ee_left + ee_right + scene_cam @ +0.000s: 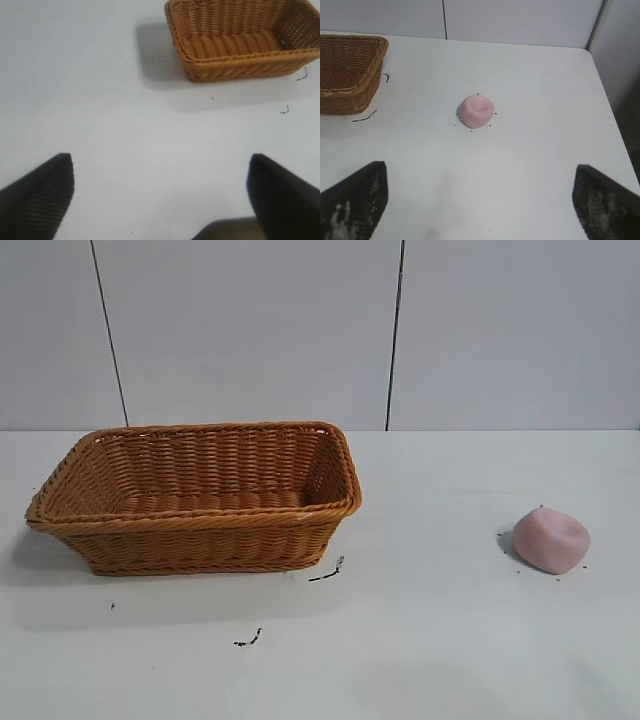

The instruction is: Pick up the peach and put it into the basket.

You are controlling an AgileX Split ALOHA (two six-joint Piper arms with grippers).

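Observation:
The pale pink peach [551, 539] lies on the white table at the right in the exterior view; it also shows in the right wrist view [476, 111], dimple up. The orange-brown wicker basket [200, 525] stands at the left, empty; it shows in the left wrist view [240, 65] and partly in the right wrist view [350, 95]. My right gripper [480, 200] is open and empty, well short of the peach. My left gripper [160, 192] is open and empty above bare table, apart from the basket. Neither gripper shows in the exterior view.
Small dark marks lie on the table near the basket's front corner [327, 573] and further forward [248, 640]. The table's far edge meets a grey panelled wall. The table's right edge [615, 130] shows in the right wrist view.

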